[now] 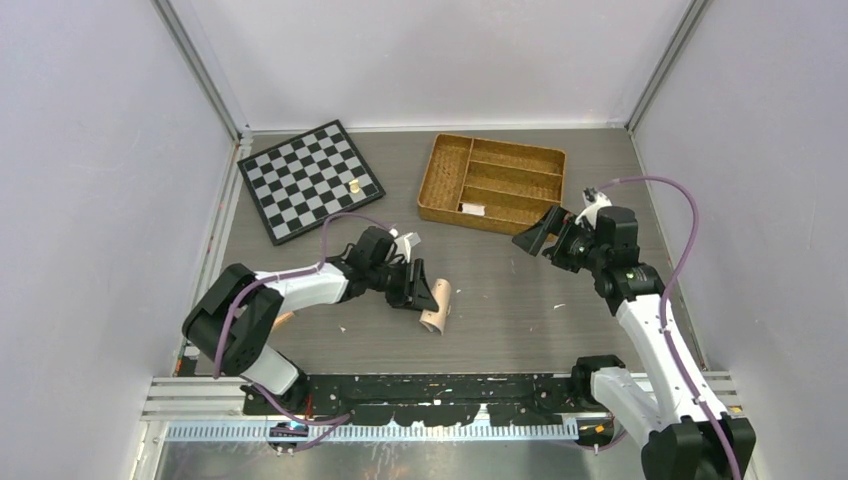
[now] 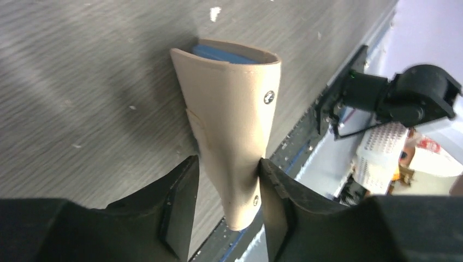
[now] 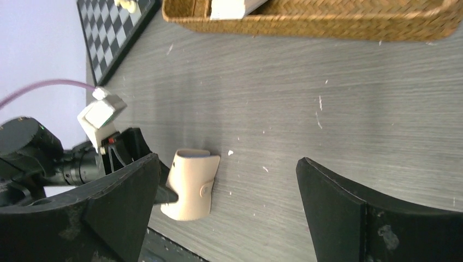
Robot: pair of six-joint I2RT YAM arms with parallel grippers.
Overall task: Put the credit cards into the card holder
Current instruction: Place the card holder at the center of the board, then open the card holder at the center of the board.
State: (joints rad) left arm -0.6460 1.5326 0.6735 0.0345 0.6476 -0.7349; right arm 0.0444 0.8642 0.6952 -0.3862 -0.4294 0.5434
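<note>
Both wrist views show us a blue card [image 2: 221, 54] tucked in the card holder [image 2: 229, 120], which is held tilted above the desk [image 2: 82, 82] between the left fingers [image 2: 177, 202]. The right arm hovers beside the wicker tray [image 1: 495, 180], right fingers [image 3: 123, 196] spread wide.

Matt leathery card holder [image 2: 232, 125]

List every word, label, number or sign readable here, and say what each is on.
No text can be read in any view.
Packet in the wicker tray: any print too small to read.
Snap on the card holder: mark too blurred to read.
</note>
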